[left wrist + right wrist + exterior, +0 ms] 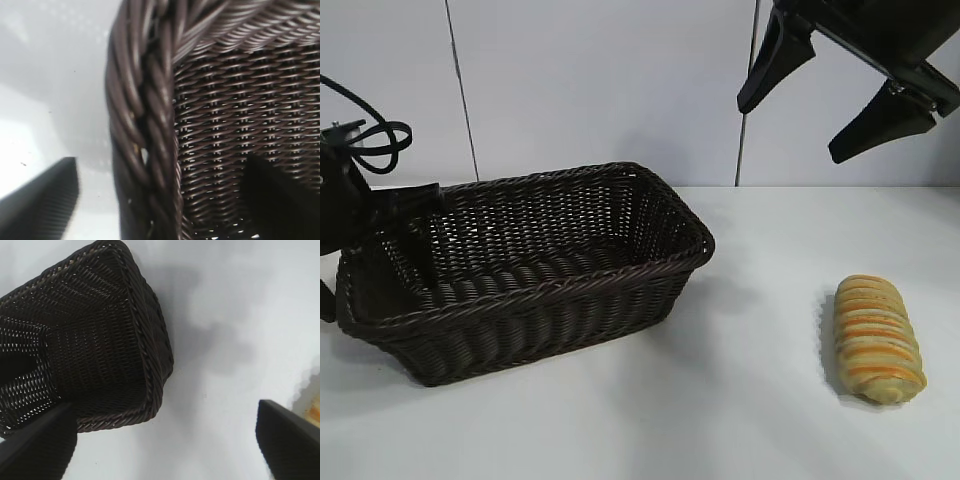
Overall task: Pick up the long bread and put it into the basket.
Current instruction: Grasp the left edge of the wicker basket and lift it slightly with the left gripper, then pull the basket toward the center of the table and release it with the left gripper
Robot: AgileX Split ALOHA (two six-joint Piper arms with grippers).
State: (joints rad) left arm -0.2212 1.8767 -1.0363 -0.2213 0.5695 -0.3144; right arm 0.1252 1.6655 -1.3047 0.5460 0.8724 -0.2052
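Observation:
The long bread (877, 340), golden-tan with orange stripes, lies on the white table at the right, well apart from the basket; the right wrist view shows only a sliver of it (314, 407). The dark woven basket (570, 285) stands left of centre with nothing in it. My left gripper (375, 255) is at the basket's left end. Its fingers straddle the braided rim (145, 125), one outside and one inside, with gaps on both sides. My right gripper (790, 130) hangs open high above the table, up and left of the bread, with nothing in it.
Bare white tabletop (750, 400) lies between the basket and the bread and in front of both. A pale panelled wall (600, 90) closes off the back. A black cable (375, 135) loops above the left arm.

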